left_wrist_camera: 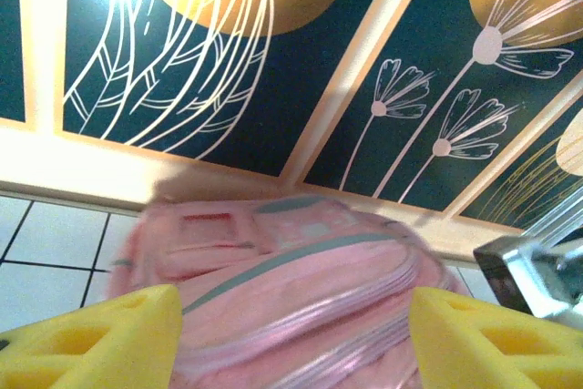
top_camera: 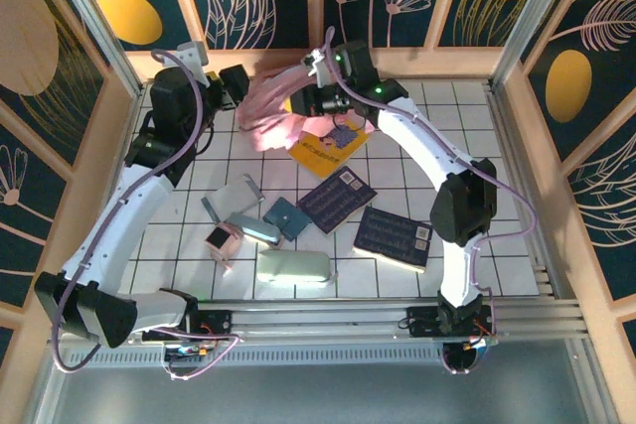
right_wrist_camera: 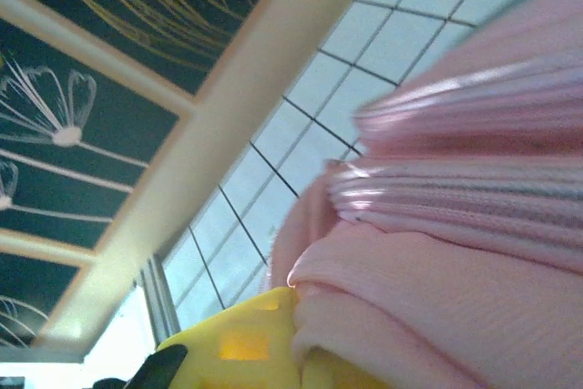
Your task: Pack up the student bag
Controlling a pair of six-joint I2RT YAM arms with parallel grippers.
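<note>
Your left jaws stand wide open facing the bag (left_wrist_camera: 291, 266); your right jaws are pinched on its fabric.

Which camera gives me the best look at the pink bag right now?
Left wrist: the bag spans the gap between the yellow fingers, zip lines readable. Top external has the bag small by the far wall, partly covered by the right arm. Right wrist has close pink folds against its finger.
</note>
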